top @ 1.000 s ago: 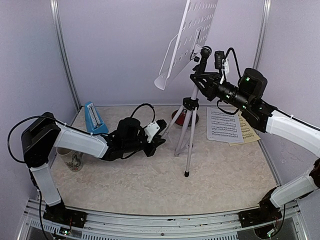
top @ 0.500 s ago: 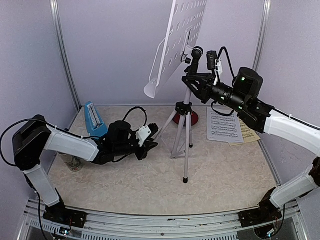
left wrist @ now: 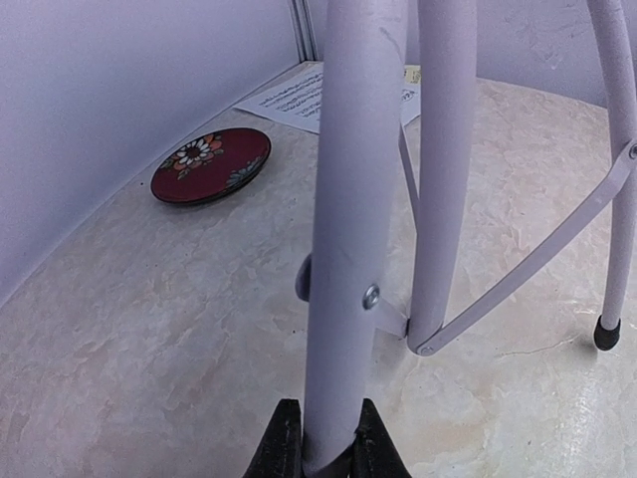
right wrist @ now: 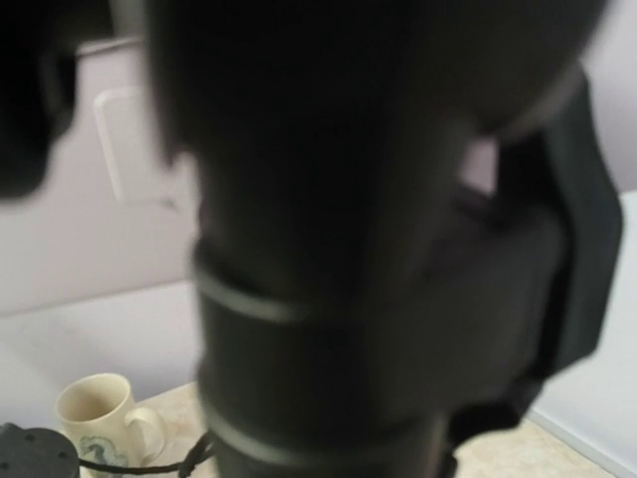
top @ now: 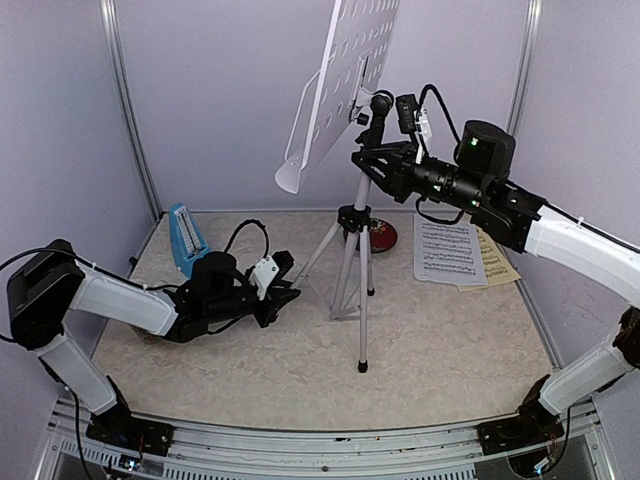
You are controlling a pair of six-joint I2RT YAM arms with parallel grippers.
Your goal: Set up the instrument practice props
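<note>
Top view: the music stand [top: 340, 80] stands mid-bench, its perforated desk tilted up toward the far wall. The right hand [top: 368, 160] is clenched on its neck just under the desk. The left hand [top: 288, 285], low over the bench [top: 450, 340], grasps the left tripod leg [top: 318, 252]. Bare bench lies near and right of the near foot. The metronome [top: 186, 238] sits far left by the wall. The white sheet [top: 445, 250] overlaps the yellow sheet [top: 497, 262] at the right edge, and a red plate [top: 383, 235] is behind the tripod.

Left wrist: the fingers [left wrist: 282, 446] pinch the leg; the plate lies close to the wall.

Right wrist: the blurred dark neck fills the frame, with a mug [right wrist: 95, 418] at lower left.
</note>
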